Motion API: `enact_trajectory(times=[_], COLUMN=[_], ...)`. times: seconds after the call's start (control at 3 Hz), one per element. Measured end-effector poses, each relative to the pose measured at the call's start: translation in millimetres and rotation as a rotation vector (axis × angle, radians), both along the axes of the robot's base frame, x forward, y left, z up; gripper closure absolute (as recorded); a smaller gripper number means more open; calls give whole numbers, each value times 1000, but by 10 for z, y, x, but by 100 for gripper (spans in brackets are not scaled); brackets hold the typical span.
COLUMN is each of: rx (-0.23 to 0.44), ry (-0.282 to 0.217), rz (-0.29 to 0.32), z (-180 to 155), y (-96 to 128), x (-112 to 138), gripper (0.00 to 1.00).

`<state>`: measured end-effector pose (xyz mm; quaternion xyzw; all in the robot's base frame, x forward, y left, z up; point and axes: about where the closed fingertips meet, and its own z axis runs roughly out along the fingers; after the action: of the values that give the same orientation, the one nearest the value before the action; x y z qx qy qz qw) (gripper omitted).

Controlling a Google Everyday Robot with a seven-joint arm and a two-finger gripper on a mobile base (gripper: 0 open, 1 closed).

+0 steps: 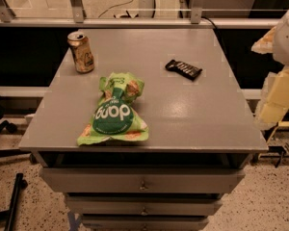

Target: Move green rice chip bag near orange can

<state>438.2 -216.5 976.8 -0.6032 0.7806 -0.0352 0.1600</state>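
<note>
The green rice chip bag (114, 112) lies flat on the grey table (197, 114), left of centre and near the front edge. Its dark-green round logo faces up. The orange can (81, 53) stands upright at the table's back left, a short way behind and left of the bag, not touching it. My gripper (278, 76) shows as pale white and yellowish parts at the right edge of the view, beyond the table's right side and well away from the bag and the can. It holds nothing that I can see.
A small flat black wrapped bar (183, 69) lies on the table's back right. Drawers (142, 182) sit under the tabletop. A rail and glass panel (135, 20) run behind the table. Dark chair legs (9, 201) stand on the floor at left.
</note>
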Motion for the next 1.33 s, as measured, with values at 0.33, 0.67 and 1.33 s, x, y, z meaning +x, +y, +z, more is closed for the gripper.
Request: enact_trajectory(times=[0.33, 0.67, 1.33], rx=[0, 16, 141], ry=[0, -42, -156], rz=[0, 48, 415], z=[0, 42, 147], y=[0, 100, 998], x=[0, 143, 890], gripper=[0, 0, 0])
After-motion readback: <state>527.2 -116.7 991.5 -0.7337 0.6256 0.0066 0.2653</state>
